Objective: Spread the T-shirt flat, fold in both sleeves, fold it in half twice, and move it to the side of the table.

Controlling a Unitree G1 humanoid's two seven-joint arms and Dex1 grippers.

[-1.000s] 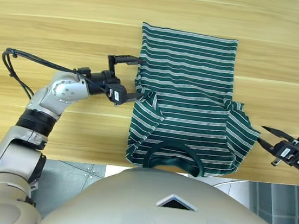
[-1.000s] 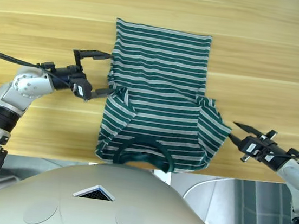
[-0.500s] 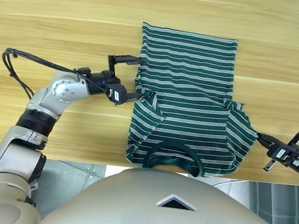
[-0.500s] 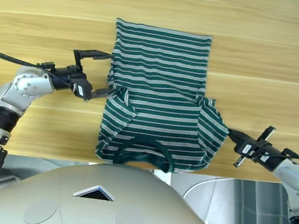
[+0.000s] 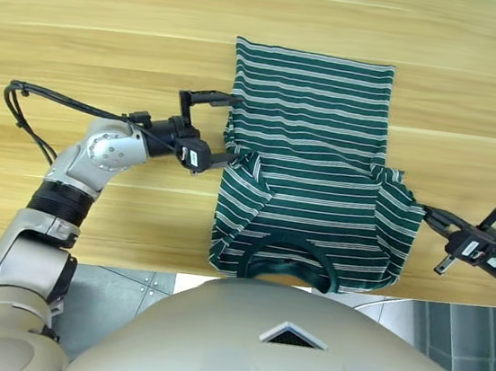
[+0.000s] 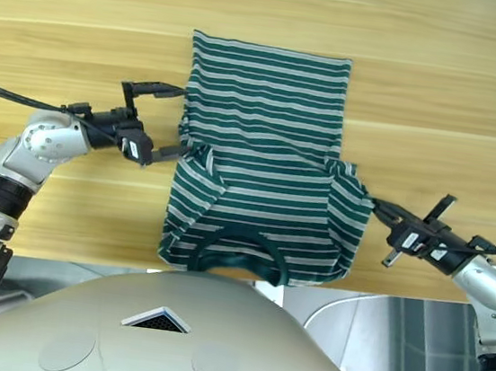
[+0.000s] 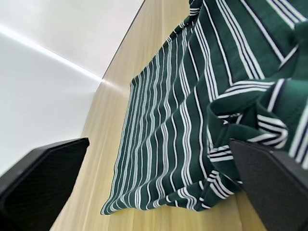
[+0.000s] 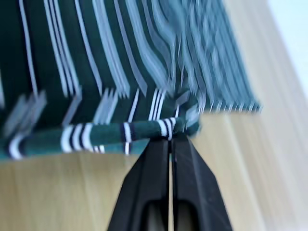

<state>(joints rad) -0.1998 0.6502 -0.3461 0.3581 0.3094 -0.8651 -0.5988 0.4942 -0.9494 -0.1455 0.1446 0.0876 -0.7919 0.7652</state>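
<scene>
- Lying across the middle of the wooden tabletop [image 5: 116, 6], the striped T-shirt [image 5: 307, 147] has its collar at the near edge and its hem toward the far side. Its body is spread flat, and only the left-hand sleeve is turned in.
- The left gripper [image 5: 226, 129] sits at the shirt's left edge beside the left-hand sleeve [image 5: 247, 181]. Its fingers [image 7: 43, 178] are spread wide, holding nothing.
- The right gripper [image 5: 426, 210] has its fingers [image 8: 159, 163] pressed together, tips touching the hem of the right-hand sleeve [image 5: 401, 204]. A thin edge of cloth is pinched between them.
- Risk, right side: with the fingers together at the very edge, the tips may hold only a sliver of hem. The sleeve could slip free mid-fold and flop back out. A low, dragging pull could also bunch the body of the shirt and undo the flat spread.
- Risk, near edge: the collar lies at the tabletop's lip, so any tug toward the robot might drag cloth over the edge.
- Change: a second ago the right gripper was partly open and stood just beside the sleeve. It has since rolled, shut and slid in to the hem, nudging the sleeve's outer edge slightly inward. The left arm and the rest of the shirt have stayed put.
</scene>
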